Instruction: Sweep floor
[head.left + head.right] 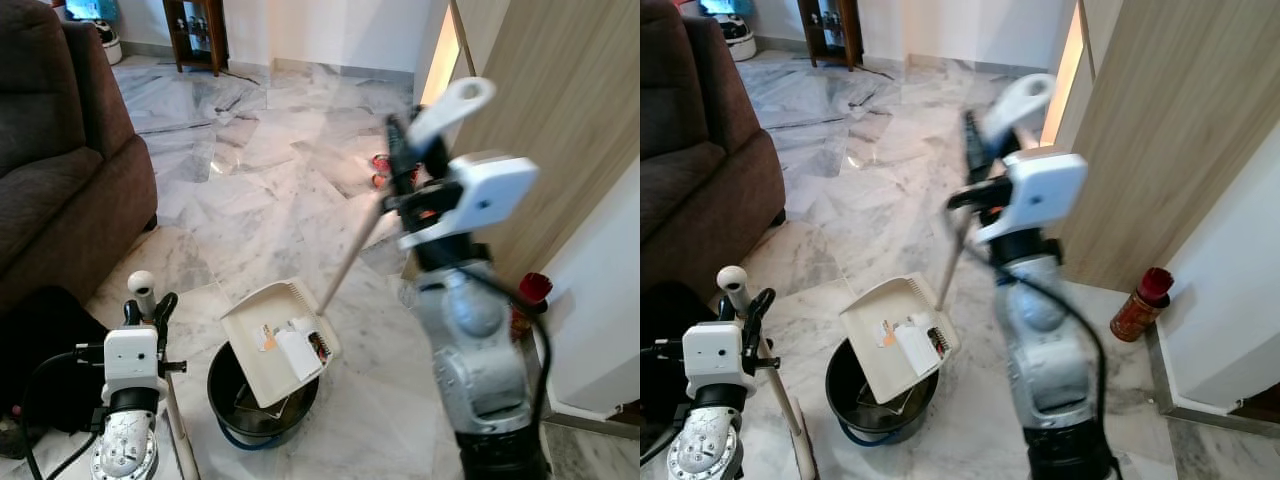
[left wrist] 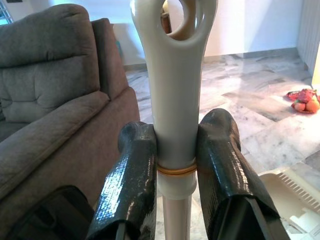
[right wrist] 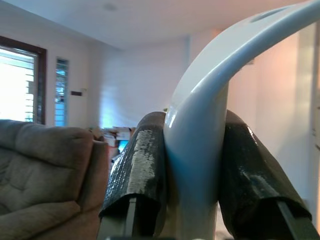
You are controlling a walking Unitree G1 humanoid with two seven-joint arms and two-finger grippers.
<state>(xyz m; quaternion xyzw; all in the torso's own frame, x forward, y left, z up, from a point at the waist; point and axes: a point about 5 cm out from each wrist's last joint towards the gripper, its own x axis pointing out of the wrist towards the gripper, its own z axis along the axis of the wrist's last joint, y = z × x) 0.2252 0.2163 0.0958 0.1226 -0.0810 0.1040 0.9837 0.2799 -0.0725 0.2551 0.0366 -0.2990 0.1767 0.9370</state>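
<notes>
A cream dustpan [image 1: 278,340] hangs tilted over a black bucket [image 1: 228,400], with paper scraps [image 1: 292,348] lying in the pan. Its long wooden pole [image 1: 350,262] rises to a white grip [image 1: 455,104]. My right gripper [image 1: 412,152] is shut on that grip, raised in front of the wooden wall; the right wrist view has the grip [image 3: 200,145] clamped between both fingers [image 3: 137,170]. At the lower left, my left gripper [image 1: 148,312] is shut on the broom handle [image 2: 174,90], just below its white looped top [image 1: 141,284]. The broom's head is out of sight.
A dark brown sofa [image 1: 50,180] stands on the left, with a black bag [image 1: 40,340] at its foot. A wood-panelled wall [image 1: 560,120] and a red bottle [image 1: 1143,300] are on the right. Red fruit [image 1: 380,170] lies on the marble floor beyond, and a dark shelf [image 1: 195,35] stands far back.
</notes>
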